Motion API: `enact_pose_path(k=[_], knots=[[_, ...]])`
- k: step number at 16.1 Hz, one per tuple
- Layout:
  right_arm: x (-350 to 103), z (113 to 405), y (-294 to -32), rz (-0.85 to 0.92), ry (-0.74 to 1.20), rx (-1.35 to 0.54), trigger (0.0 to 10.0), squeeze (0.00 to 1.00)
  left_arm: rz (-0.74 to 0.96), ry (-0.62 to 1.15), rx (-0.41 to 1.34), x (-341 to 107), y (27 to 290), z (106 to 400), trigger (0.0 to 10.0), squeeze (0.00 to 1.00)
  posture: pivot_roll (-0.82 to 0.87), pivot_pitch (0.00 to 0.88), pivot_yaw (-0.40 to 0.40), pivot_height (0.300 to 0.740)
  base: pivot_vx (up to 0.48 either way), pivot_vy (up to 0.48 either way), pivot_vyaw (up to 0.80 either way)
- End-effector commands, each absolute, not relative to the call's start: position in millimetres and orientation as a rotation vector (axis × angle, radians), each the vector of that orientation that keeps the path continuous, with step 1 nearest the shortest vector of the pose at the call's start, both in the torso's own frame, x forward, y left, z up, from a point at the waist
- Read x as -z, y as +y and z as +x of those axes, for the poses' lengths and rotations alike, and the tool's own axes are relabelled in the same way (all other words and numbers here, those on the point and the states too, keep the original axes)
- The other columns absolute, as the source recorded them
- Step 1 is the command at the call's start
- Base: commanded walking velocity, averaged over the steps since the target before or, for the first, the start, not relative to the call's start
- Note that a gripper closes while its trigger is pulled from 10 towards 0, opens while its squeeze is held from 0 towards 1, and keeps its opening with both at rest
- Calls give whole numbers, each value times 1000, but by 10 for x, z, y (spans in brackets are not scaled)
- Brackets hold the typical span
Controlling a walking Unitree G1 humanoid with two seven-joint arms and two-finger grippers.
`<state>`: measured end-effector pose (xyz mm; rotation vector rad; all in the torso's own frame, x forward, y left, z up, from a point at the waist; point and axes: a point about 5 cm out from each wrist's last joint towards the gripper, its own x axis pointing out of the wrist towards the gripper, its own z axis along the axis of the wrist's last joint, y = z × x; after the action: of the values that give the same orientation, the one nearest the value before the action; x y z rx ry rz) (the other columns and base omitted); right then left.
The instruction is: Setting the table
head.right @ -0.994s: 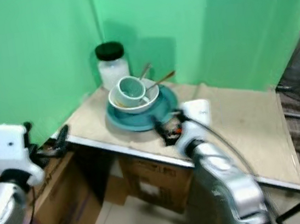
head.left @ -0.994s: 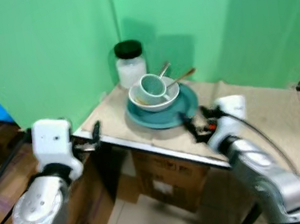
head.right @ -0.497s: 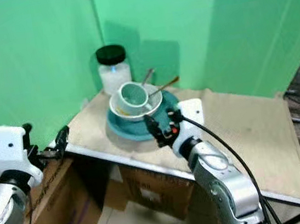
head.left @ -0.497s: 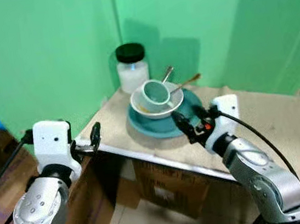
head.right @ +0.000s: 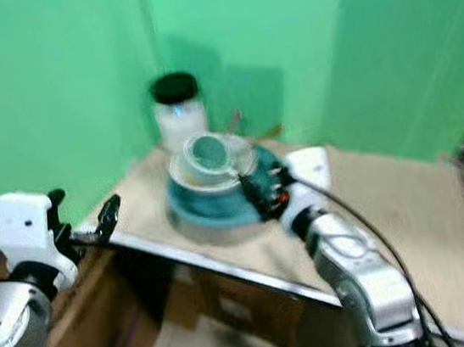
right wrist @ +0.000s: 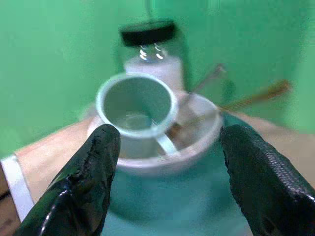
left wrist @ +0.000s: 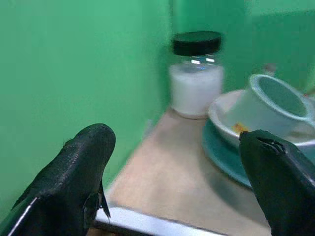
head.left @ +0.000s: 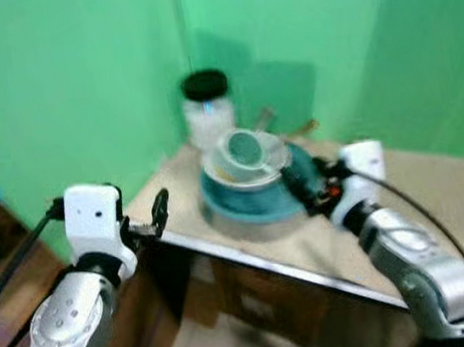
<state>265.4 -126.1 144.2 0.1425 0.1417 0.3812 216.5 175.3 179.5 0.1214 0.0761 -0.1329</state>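
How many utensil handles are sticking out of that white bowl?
2. A silvery handle and a brownish one, both leaning out of the white bowl beside the tipped cup. More may lie hidden underneath.

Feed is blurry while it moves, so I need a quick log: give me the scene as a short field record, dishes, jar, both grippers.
stack: cup lying tilted in white bowl, bowl on teal plate
utensils: two handles sticking out of the bowl
jar: black-lidded jar behind the stack, by the green wall
table: beige top, stack at its far left corner
right gripper: open, at the plate's near edge, facing the cup
left gripper: open, at the table's left edge, holding nothing
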Motion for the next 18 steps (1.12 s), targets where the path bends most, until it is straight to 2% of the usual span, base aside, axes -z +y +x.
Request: enact_pose_path(k=[1,2,10,11,15,18], knots=[[-1450,2660,-1170,151,141,-404,10000,0,134,77,119,-1812,1796,2161,10000,0,4,0,19,740,270,0,800],[-1455,2668,-1181,157,137,-394,10000,0,134,79,122,-1810,1796,2160,10000,0,3,0,22,740,270,0,800],[-1503,2707,-1184,143,116,-404,10000,0,140,95,153,-1794,1789,2163,10000,0,-2,0,32,740,270,0,0],[-1526,2728,-1177,127,103,-435,10000,1000,139,106,193,-1780,1763,2165,10000,0,-2,0,32,740,0,0,0],[-1570,2867,-1140,-37,128,-517,10000,1000,174,151,353,-1722,1681,2114,10000,0,-10,0,30,740,0,0,0],[-1616,2955,-1125,-88,159,-536,10000,1000,173,153,453,-1726,1633,2066,10000,0,-10,0,22,740,0,0,0]])
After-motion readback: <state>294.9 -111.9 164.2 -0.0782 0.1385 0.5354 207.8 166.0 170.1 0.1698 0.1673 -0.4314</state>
